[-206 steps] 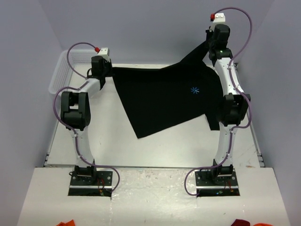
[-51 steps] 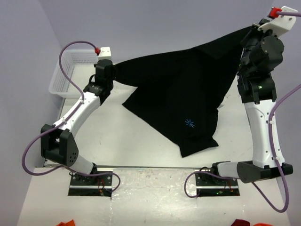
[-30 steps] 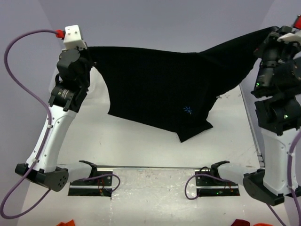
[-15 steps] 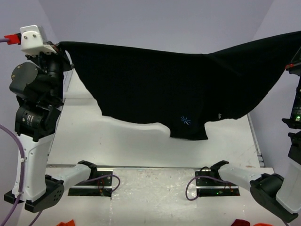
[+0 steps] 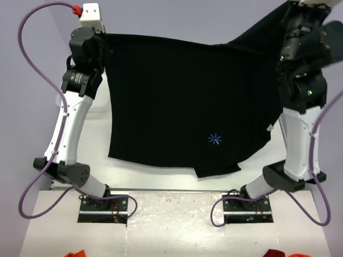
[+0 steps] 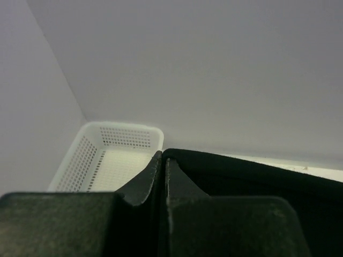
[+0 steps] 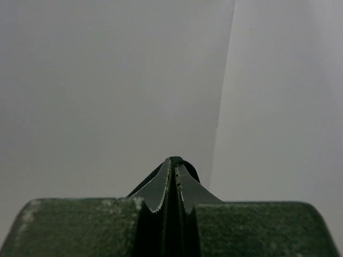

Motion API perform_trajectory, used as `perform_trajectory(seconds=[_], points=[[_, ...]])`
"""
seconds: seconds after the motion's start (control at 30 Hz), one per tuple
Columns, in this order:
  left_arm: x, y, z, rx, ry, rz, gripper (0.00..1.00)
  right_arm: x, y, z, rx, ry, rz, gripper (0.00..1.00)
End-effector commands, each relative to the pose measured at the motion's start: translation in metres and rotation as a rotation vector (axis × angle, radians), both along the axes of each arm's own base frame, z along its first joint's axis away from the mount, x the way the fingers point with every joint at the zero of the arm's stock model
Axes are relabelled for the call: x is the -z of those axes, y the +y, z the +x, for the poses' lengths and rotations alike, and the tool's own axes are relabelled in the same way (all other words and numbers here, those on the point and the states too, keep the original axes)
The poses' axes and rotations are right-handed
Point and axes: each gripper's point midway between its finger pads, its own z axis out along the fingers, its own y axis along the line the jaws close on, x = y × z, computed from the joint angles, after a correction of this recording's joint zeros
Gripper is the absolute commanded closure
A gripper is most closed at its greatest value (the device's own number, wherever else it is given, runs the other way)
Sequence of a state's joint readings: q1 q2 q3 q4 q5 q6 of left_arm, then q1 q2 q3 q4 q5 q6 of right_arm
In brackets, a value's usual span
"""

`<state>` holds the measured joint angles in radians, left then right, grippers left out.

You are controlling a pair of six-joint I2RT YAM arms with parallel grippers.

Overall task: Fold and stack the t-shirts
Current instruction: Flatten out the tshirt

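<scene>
One black t-shirt (image 5: 187,101) with a small blue star mark hangs spread in the air between both raised arms, its lower edge near the table's front. My left gripper (image 5: 103,38) is shut on its upper left corner; the left wrist view shows the jaws (image 6: 163,160) pinched together on black cloth (image 6: 257,176). My right gripper (image 5: 286,13) is shut on the upper right corner, high at the frame's top; in the right wrist view (image 7: 173,163) a fold of black cloth (image 7: 185,163) pokes out between the closed jaws.
A white plastic mesh basket (image 6: 115,158) sits at the table's far left corner, seen best in the left wrist view. The white table (image 5: 161,174) lies below the hanging shirt. The grey back wall (image 5: 187,21) is close behind both grippers.
Both arms have swung inward and the shirt now hangs higher and more vertically, its hem toward the table's front. Both grippers stay shut on the corners.
</scene>
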<state>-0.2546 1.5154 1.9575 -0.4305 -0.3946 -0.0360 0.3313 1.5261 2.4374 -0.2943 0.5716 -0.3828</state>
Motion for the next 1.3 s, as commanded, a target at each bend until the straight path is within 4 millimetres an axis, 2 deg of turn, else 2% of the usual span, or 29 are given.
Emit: perform_trajectory(seconds=[0.0, 0.03, 0.07, 0.13, 0.17, 0.27, 0.3, 0.33, 0.4, 0.43, 0.5, 0.53, 0.57, 0.6, 0.63, 0.7, 0.73, 0.77, 0.83, 0.87, 0.9, 1.0, 1.07, 1.1, 1.17, 1.23, 1.27], points=[[-0.059, 0.027, 0.001, -0.02, -0.16, -0.004, 1.0, -0.027, -0.014, -0.002, 0.013, -0.11, -0.002, 1.0], [-0.048, 0.028, 0.016, -0.021, -0.129, 0.0, 1.0, -0.025, -0.014, 0.005, 0.016, -0.104, -0.006, 1.0], [-0.059, 0.031, 0.017, -0.028, -0.154, 0.002, 1.0, -0.025, -0.018, 0.007, 0.03, -0.106, -0.01, 1.0], [-0.055, 0.029, 0.027, -0.022, -0.135, 0.04, 1.0, -0.024, -0.019, 0.012, 0.034, -0.102, -0.015, 1.0], [-0.062, 0.03, 0.025, -0.025, -0.15, 0.039, 1.0, -0.025, -0.02, 0.009, 0.034, -0.106, -0.015, 1.0], [-0.066, 0.031, 0.019, -0.027, -0.153, 0.04, 1.0, -0.03, -0.02, -0.002, 0.018, -0.121, -0.01, 1.0], [-0.063, 0.031, 0.017, -0.026, -0.148, 0.035, 1.0, -0.033, -0.022, -0.012, 0.014, -0.131, -0.008, 1.0], [-0.07, 0.033, 0.008, -0.025, -0.162, 0.03, 1.0, -0.034, -0.023, -0.018, 0.014, -0.134, -0.001, 1.0], [-0.069, 0.031, 0.001, -0.012, -0.159, 0.024, 1.0, -0.035, -0.02, -0.029, 0.0, -0.138, -0.001, 1.0], [-0.076, 0.032, -0.01, -0.007, -0.173, 0.018, 1.0, -0.041, -0.024, -0.047, 0.005, -0.161, 0.009, 1.0], [-0.082, 0.033, -0.022, -0.004, -0.182, 0.017, 1.0, -0.046, -0.02, -0.063, -0.003, -0.181, -0.003, 1.0], [-0.088, 0.035, -0.034, -0.003, -0.192, 0.015, 1.0, -0.049, -0.021, -0.071, -0.001, -0.19, -0.002, 1.0], [-0.094, 0.034, -0.042, 0.005, -0.203, 0.007, 1.0, -0.055, -0.023, -0.09, 0.001, -0.215, 0.002, 1.0], [-0.096, 0.033, -0.048, 0.014, -0.211, -0.022, 1.0, -0.056, -0.024, -0.098, -0.006, -0.221, 0.003, 1.0], [-0.104, 0.035, -0.064, 0.018, -0.228, -0.027, 1.0, -0.061, -0.025, -0.117, -0.029, -0.245, 0.013, 1.0], [-0.107, 0.034, -0.078, 0.035, -0.234, -0.033, 1.0, -0.061, -0.03, -0.132, -0.041, -0.252, 0.033, 1.0], [-0.117, 0.035, -0.097, 0.047, -0.268, -0.043, 1.0, -0.061, -0.028, -0.139, -0.073, -0.255, 0.043, 1.0], [-0.112, 0.032, -0.101, 0.065, -0.26, -0.046, 1.0, -0.061, -0.034, -0.155, -0.086, -0.267, 0.054, 1.0], [-0.118, 0.03, -0.122, 0.091, -0.287, -0.067, 1.0, -0.058, -0.029, -0.163, -0.153, -0.266, 0.064, 1.0], [-0.116, 0.029, -0.125, 0.101, -0.285, -0.074, 1.0, -0.058, -0.03, -0.168, -0.173, -0.27, 0.073, 1.0], [-0.12, 0.024, -0.134, 0.135, -0.299, -0.089, 1.0, -0.061, -0.035, -0.18, -0.194, -0.288, 0.088, 1.0], [-0.126, 0.015, -0.142, 0.193, -0.323, -0.108, 1.0, -0.064, -0.032, -0.192, -0.274, -0.31, 0.103, 1.0], [-0.131, 0.013, -0.141, 0.205, -0.334, -0.11, 1.0, -0.065, -0.028, -0.191, -0.295, -0.31, 0.106, 1.0], [-0.127, 0.011, -0.13, 0.202, -0.317, -0.108, 1.0, -0.066, -0.027, -0.19, -0.298, -0.313, 0.103, 1.0], [-0.129, 0.01, -0.122, 0.205, -0.317, -0.104, 1.0, -0.068, -0.022, -0.178, -0.264, -0.306, 0.082, 1.0], [-0.126, 0.007, -0.103, 0.206, -0.322, -0.093, 1.0, -0.07, -0.01, -0.157, -0.225, -0.302, 0.041, 1.0], [-0.116, 0.006, -0.089, 0.199, -0.302, -0.089, 1.0, -0.068, -0.003, -0.145, -0.207, -0.288, 0.019, 1.0]])
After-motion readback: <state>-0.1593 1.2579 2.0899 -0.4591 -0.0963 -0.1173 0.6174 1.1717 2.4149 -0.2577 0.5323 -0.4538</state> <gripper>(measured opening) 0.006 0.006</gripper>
